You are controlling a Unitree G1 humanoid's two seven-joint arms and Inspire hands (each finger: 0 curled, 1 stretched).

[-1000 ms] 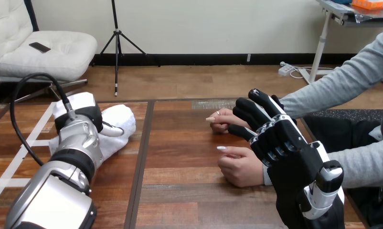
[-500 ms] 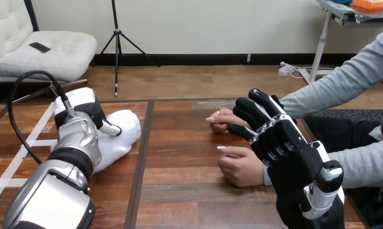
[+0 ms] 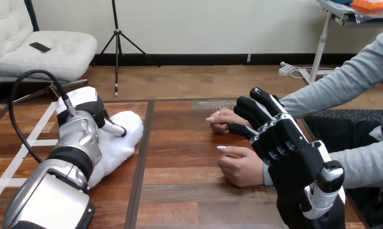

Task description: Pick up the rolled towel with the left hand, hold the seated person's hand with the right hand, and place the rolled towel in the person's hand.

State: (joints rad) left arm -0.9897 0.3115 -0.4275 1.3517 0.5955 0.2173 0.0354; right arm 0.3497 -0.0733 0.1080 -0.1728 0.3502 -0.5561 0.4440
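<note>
White rolled towel [image 3: 117,147] shifted rightward with left hand [image 3: 87,107]; right hand [image 3: 286,149] fingers [image 3: 250,110] stay spread.

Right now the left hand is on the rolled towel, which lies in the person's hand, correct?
No. The head view shows the left hand on the rolled towel, but it lies on the table, apart from the person's hands.

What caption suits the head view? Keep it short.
Left hand at the towel; right hand open by the person's hands.
</note>
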